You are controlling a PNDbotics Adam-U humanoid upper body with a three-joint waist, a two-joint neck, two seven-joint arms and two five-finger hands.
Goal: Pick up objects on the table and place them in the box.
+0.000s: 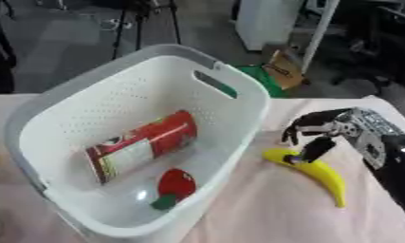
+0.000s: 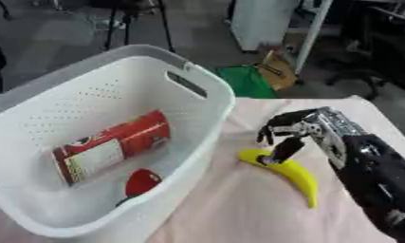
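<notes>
Reaching in from the table's right edge, my right hand hangs over the upper end of the banana in the left eye view. My fingers curl down and my thumb comes down onto the fruit's far tip; whether I truly pinch it I cannot tell. The banana lies on the pink tablecloth, just beside the right wall of the white basket, curving toward the table's right front. Inside the basket a red can lies on its side, and a red, round thing sits near the front wall.

From the right eye view, my hand shows the same curled pose, thumb touching the banana. My left hand is out of sight.
</notes>
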